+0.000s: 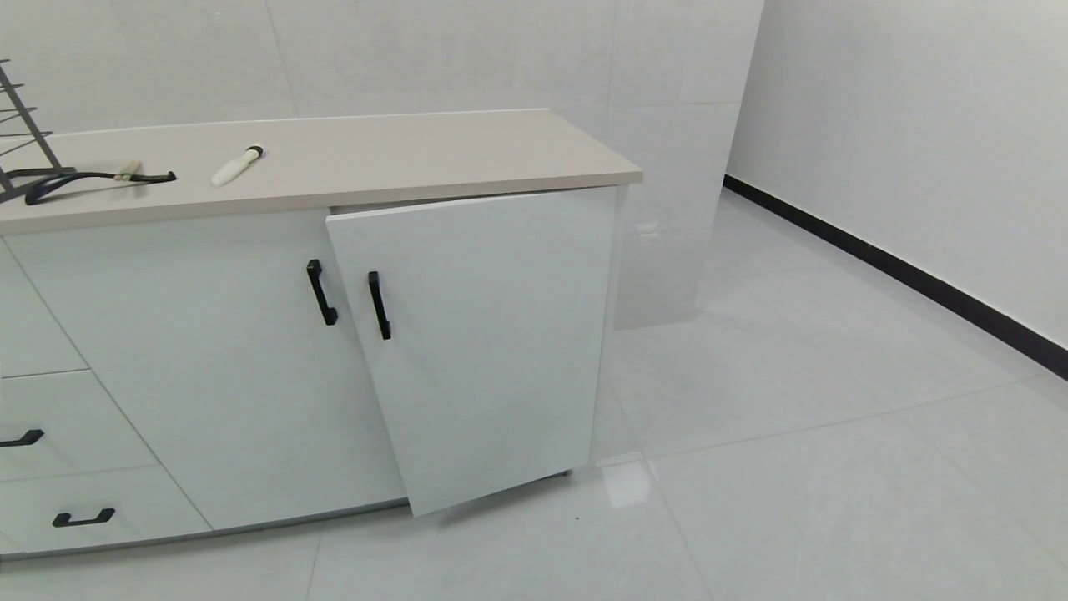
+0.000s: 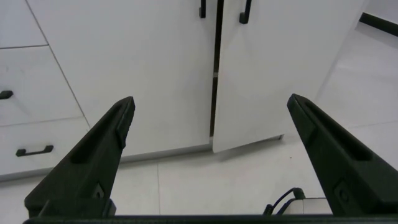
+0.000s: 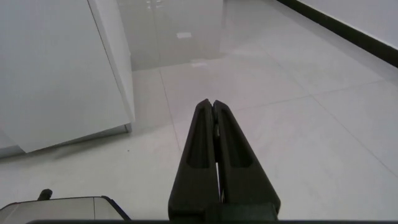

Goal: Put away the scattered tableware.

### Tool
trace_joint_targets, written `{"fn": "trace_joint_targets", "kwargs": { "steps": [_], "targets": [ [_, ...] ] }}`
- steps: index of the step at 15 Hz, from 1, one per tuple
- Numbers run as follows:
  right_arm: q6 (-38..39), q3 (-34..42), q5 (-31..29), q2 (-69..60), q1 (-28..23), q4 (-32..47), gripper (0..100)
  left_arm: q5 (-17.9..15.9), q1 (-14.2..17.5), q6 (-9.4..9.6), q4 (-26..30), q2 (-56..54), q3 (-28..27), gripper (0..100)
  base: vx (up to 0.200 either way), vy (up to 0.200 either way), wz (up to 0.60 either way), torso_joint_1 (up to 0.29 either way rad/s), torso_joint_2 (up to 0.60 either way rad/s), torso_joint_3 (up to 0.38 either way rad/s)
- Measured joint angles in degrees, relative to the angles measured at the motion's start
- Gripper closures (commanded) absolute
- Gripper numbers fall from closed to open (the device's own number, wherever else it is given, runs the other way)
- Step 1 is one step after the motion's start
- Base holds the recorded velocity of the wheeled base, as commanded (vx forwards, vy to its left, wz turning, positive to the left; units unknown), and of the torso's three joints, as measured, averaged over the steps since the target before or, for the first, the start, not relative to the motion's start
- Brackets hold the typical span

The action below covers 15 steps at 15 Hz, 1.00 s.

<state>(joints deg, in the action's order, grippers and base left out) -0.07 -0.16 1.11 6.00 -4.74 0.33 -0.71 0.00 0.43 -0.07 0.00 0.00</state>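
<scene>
White tiled kitchen. On the beige tabletop (image 1: 417,159) lies a white utensil (image 1: 238,165); it looks light, hard, slippery, so grab its middle. Your left claw (image 2: 211,102) is spread wide, right claw (image 3: 212,106) pressed together, empty.

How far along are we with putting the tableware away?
Done: one cabinet door stands ajar. In hand: nothing; the left gripper is open and empty, the right gripper shut on nothing. Left: a white-handled utensil and a black utensil lie on the counter near the rack, not yet put away.
</scene>
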Motion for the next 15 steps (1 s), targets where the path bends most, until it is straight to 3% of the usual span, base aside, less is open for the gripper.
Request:
{"fn": "trace_joint_targets", "kwargs": {
  "steps": [9, 15],
  "targets": [
    [-0.02, 0.00, -0.07, 0.01, -0.10, -0.06, 100, 0.02, 0.00, 0.04, 0.00, 0.00, 0.00, 0, 0.000, 0.022, 0.60, 0.002, 0.00, 0.002],
    [0.00, -0.05, -0.07, 0.06, -0.10, -0.06, 100, -0.02, 0.00, 0.01, 0.02, 0.00, 0.00, 0, 0.000, 0.167, 0.00, 0.004, 0.00, 0.002]
  ]
}}
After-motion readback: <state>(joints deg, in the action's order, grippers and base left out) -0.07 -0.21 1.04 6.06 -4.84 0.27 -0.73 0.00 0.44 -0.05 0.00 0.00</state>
